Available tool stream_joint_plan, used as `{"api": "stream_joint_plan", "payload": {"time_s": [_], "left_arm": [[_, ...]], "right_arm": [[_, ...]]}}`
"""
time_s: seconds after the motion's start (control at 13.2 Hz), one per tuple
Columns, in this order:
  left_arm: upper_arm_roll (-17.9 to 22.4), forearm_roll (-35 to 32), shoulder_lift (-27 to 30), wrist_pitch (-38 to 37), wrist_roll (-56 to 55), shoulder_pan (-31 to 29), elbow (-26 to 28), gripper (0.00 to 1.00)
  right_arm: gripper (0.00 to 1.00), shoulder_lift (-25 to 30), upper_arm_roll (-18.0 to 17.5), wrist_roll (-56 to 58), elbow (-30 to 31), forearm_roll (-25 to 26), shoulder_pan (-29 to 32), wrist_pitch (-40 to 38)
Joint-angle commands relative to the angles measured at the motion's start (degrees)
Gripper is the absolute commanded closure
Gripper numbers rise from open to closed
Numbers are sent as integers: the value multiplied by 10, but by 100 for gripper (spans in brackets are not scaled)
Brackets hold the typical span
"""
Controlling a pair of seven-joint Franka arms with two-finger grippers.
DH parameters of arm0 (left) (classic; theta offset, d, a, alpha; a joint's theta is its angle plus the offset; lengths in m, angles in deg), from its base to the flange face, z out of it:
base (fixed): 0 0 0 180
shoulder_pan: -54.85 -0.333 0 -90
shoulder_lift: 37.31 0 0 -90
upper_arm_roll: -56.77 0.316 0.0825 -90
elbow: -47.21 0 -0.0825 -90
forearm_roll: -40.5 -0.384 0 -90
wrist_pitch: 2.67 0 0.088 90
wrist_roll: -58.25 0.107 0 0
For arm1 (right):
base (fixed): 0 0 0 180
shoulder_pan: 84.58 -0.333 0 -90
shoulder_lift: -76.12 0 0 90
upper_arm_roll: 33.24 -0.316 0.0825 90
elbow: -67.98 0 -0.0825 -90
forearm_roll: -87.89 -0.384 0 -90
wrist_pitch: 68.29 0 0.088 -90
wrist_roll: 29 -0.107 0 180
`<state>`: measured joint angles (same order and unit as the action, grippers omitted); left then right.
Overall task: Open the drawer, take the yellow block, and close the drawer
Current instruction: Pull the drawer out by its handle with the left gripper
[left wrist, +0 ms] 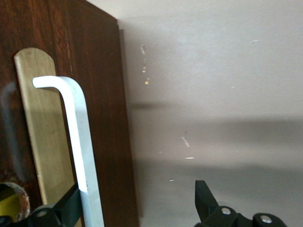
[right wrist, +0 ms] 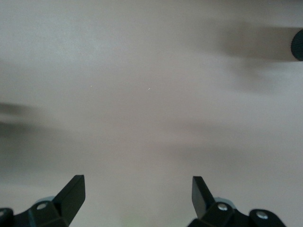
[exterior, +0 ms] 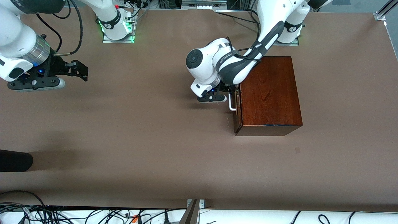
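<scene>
**Left claw lines up on the drawer handle**

The wooden box (exterior: 270,93) sits right of centre in the front view, toward the left arm's end of the table. Its drawer (exterior: 238,109) looks shut or nearly so, the front flush with the box. The white bar handle (exterior: 231,104) stands out from that front over a brass plate (left wrist: 40,127).

The left gripper (exterior: 230,91) is at the handle with its fingers spread apart. In the left wrist view one fingertip (left wrist: 71,208) lies between bar and plate, the other (left wrist: 204,196) well clear over the table; nothing is clamped yet.

The bar looks stiff, smooth and likely slippery, so closing across its straight middle stretch should hold best. The box looks heavy enough to stay put under a level pull, though it might slide.

The yellow block is partly in view through the round hole in the drawer front, inside the drawer.

The right gripper (exterior: 81,71) waits at the upper left of the front view, fingers apart over bare table (exterior: 140,140).
</scene>
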<state>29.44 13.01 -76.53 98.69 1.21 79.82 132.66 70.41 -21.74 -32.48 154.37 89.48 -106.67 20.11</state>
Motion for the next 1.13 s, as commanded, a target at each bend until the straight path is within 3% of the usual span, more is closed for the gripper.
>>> {"api": "stream_joint_plan", "payload": {"time_s": [0.0, 0.3, 0.68, 1.06], "left_arm": [[-4, 13, -44, 26, 0, 24, -76, 0], [-4, 14, -55, 26, -2, 34, -92, 0], [-3, 14, -93, 26, -22, 63, -160, 0], [-3, 14, -98, 37, -33, 79, -179, 0]], "right_arm": [[0, 0, 1, -3, -9, 5, -1, -9], [0, 0, 2, -3, -8, 5, -1, -10], [0, 0, 2, -1, -8, 5, -1, -9], [0, 0, 3, -1, -9, 5, -1, -9]]}}
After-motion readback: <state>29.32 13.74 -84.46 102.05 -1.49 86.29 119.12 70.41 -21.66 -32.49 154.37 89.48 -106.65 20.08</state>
